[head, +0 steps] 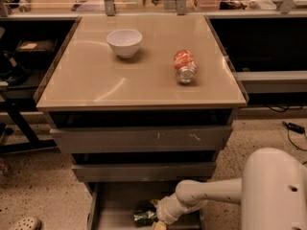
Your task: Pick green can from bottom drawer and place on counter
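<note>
The white robot arm's gripper [157, 221] is down inside the pulled-out bottom drawer [115, 201], a shallow, narrow grey box with a plain grey floor, at the lower edge of the view; it is fully open, but whether it has hold of anything cannot be told, since its tip runs out of view at the picture's bottom edge. Just to its left, touching it or very nearly so, the small dented green drink can [144, 215] lies on the drawer floor near the drawer's front. The rounded white wrist and forearm [211, 193] reach in from the right, joined to the bulky white robot body [276, 190] in the lower right corner. Above the open drawer, two wider scuffed grey drawers [142, 139] are stacked one over the other. On top sits the large glossy beige-tan counter [96, 80] with its thin darker edge. A small round white bowl [124, 42] stands upright on its back left part, and well apart from it, to the right, an orange-and-white can [184, 66] lies on its side, silver end toward the camera. The cabinet stands on a speckled floor [43, 186], where a black cable [293, 127] lies at the right
</note>
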`<state>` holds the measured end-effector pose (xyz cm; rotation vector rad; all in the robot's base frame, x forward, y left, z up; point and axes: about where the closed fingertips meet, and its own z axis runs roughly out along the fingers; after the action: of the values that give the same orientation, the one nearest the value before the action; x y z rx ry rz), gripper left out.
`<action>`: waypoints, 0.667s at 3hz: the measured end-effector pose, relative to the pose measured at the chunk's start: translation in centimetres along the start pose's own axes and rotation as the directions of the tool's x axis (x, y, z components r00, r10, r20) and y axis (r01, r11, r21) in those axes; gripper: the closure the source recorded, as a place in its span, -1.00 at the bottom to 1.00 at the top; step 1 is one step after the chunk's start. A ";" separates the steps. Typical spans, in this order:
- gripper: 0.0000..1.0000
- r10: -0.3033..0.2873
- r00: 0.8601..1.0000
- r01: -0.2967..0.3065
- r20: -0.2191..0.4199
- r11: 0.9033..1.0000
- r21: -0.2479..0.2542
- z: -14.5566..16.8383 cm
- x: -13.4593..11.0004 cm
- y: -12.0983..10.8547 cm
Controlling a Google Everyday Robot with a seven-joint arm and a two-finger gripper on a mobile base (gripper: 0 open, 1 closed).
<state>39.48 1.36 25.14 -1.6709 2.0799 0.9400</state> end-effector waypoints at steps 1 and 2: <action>-1.00 -0.033 0.999 0.033 0.000 0.999 0.009 2.5 0.3 -2.8; -1.00 -0.056 0.998 0.056 -0.009 0.998 0.015 4.3 0.9 -4.7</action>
<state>43.02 3.04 20.12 -1.7193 2.0293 0.8991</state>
